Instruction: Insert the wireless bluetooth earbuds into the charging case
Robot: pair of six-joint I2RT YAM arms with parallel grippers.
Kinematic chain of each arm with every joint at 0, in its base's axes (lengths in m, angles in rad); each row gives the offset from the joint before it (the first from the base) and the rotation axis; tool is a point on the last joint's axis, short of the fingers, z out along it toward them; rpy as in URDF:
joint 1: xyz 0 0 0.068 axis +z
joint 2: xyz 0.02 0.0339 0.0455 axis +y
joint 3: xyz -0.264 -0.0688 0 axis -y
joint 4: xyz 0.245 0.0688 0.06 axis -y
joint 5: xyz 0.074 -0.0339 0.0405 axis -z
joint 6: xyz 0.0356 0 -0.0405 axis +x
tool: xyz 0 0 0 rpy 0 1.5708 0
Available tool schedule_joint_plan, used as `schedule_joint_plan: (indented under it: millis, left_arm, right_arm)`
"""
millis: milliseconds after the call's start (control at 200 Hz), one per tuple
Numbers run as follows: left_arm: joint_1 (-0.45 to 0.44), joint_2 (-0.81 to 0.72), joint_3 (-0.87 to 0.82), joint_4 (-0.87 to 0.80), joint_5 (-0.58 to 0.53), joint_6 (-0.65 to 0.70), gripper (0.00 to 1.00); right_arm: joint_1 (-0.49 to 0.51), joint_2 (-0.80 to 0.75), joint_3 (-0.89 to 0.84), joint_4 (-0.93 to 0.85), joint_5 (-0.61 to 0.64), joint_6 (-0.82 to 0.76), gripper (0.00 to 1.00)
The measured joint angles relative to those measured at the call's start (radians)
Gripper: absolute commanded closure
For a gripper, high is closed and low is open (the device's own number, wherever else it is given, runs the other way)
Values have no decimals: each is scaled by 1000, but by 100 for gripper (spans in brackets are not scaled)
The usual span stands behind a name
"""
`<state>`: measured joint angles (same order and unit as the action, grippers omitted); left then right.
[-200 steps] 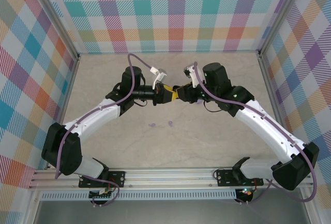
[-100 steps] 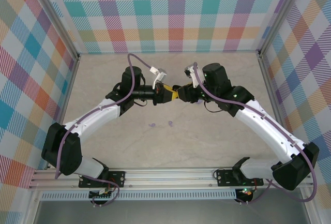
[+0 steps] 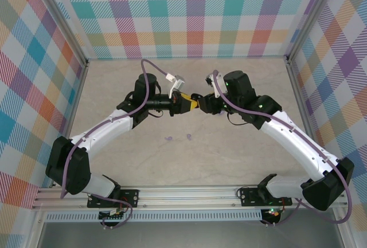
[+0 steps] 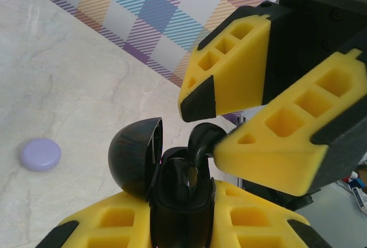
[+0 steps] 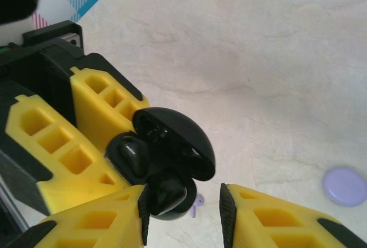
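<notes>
My left gripper (image 4: 180,220) is shut on a black charging case (image 4: 182,199) held up above the table, its domed lid (image 4: 135,156) swung open. One black earbud (image 5: 129,153) sits in a pocket of the case (image 5: 178,139). A second black earbud (image 5: 169,193) stands in the other pocket, against one finger of my right gripper (image 5: 184,213). That gripper is open, its other finger well clear. In the top view both grippers (image 3: 184,101) (image 3: 199,100) meet nose to nose at mid table. Two lilac earbuds (image 3: 168,139) (image 3: 188,138) lie on the table below them.
A round lilac case (image 4: 40,154) lies shut on the marble table, also in the right wrist view as the lilac case (image 5: 344,185). Checked walls (image 3: 195,13) close in the back and both sides. A metal rail (image 3: 189,193) runs along the near edge.
My right gripper's jaws have spread apart around the black earbud at the case. The left gripper and the case have stayed where they were.
</notes>
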<state>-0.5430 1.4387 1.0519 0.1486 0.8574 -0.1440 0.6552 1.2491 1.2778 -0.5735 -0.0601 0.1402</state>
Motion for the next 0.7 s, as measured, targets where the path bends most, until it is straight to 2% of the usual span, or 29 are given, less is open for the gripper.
schedule_joint_plan:
  millis: [420, 700]
  left_arm:
    - [0, -5, 0, -1, -6, 3, 92]
    - [0, -27, 0, -15, -6, 11, 92]
  right_arm:
    - [0, -1, 7, -27, 50, 0, 56]
    - [-25, -47, 7, -26, 37, 14, 55]
